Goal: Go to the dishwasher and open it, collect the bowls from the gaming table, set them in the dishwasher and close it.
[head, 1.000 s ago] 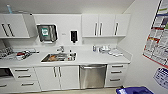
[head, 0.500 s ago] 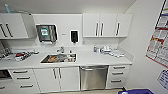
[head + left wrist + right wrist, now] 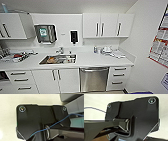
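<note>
White tabletop (image 3: pixel 85 60): steel sink (image 3: pixel 58 59) sunk at 9 o'clock, dish clutter (image 3: pixel 17 57) beyond it, jars and cloths (image 3: pixel 110 52) at 2 o'clock.

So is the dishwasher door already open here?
No, the dishwasher door sits closed, flush with the cabinet fronts, handle bar across its top.

Steel sink (image 3: pixel 58 59) set in white counter (image 3: pixel 95 60), wall cabinets (image 3: pixel 107 25) above.

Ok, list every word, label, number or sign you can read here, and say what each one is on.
No text can be read.
Poster on the right wall: red and white blocks with print, too blurred to read.
Paper towel dispenser on the back wall: a teal label, too blurred to read.
Dishwasher: no marking can be made out on its steel front.
</note>
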`<state>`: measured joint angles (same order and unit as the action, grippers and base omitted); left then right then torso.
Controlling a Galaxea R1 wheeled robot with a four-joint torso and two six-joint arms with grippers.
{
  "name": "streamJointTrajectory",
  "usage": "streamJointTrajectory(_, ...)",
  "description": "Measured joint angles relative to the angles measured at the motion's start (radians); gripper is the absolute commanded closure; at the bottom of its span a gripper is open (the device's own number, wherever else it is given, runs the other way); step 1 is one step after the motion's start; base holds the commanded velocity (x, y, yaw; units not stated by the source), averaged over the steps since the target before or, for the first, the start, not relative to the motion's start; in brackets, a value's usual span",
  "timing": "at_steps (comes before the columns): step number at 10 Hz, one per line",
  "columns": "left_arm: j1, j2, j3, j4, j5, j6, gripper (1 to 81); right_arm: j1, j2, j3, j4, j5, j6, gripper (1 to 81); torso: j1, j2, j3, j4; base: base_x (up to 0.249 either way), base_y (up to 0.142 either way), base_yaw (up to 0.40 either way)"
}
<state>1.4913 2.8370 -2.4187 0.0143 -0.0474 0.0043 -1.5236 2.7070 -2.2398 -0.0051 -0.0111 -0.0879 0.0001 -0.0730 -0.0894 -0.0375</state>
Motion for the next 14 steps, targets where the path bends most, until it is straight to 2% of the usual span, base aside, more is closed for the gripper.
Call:
streamJointTrajectory(5,-0.001,0.0,0.0,0.0,0.0,0.0,1.0,-0.001,0.0,-0.001,0.0,0.0,0.0,1.0,0.0,0.0,0.0,0.0,0.093,0.0,0.0)
streamJointTrajectory(14,0.002,0.003,-0.002,0.0,0.0,0.0,1.0,-0.004,0.002,-0.008,-0.001,-0.002,0.0,1.0,-0.001,0.0,0.0,0.0,0.093,0.054,0.0)
